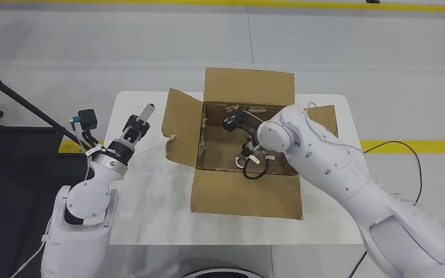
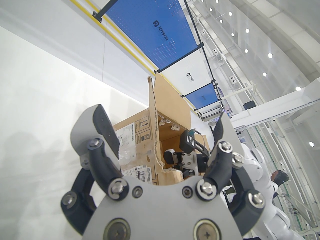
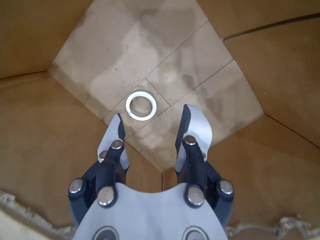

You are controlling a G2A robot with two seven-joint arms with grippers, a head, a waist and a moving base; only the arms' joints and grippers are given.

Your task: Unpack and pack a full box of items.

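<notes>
**A ring (image 3: 127,105) on the box (image 1: 247,198) floor**

Your right gripper (image 3: 152,112) is down inside the box, spread wide and empty, near the pale ring lying flat (by the front wall). Your left gripper (image 2: 161,112), also wide and empty, hangs outside the box.

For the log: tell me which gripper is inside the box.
The right gripper, open above a ring on the box floor; the left gripper is outside the box.

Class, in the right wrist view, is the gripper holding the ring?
No, the ring lies on the box floor, apart from the open right gripper.
</notes>
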